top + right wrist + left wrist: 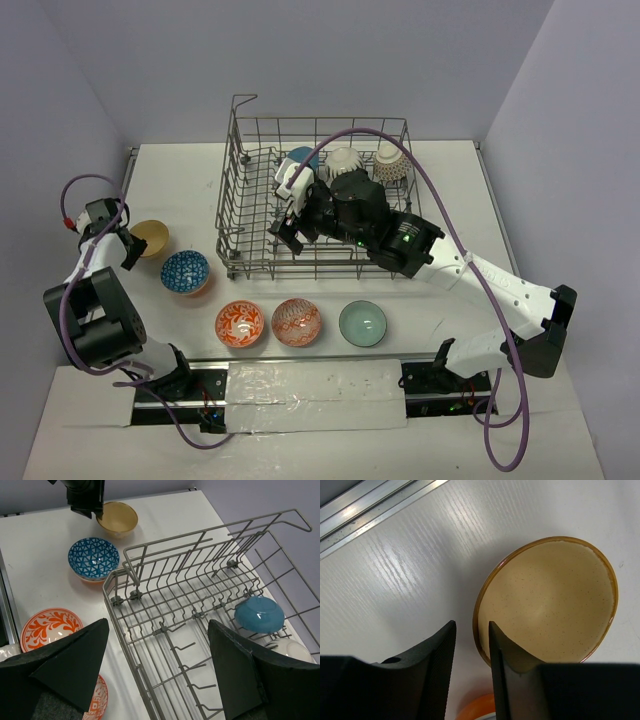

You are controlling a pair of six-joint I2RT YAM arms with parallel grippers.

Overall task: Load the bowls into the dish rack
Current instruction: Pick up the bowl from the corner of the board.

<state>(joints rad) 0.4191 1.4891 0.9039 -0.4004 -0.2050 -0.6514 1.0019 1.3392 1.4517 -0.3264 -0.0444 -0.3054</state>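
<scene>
A tan bowl [152,237] [550,600] sits at the table's far left. My left gripper [128,245] [471,630] straddles its near rim, one finger inside and one outside, open with a gap showing beside the rim. On the table in front of the rack are a blue-white patterned bowl [185,271], two orange-red patterned bowls [240,323] [296,321] and a pale green bowl [362,323]. The grey wire dish rack [232,215] [106,587] holds a teal bowl [300,158] [259,614], a white bowl [345,160] and a striped bowl [390,163]. My right gripper [288,210] [157,630] hangs wide open over the rack's left part, holding nothing.
A metal rail [365,515] runs along the table's left edge beside the tan bowl. Grey walls close in the left, back and right sides. The right arm's purple cable [400,150] arcs over the rack. Upright tines [220,610] fill the rack floor under the right gripper.
</scene>
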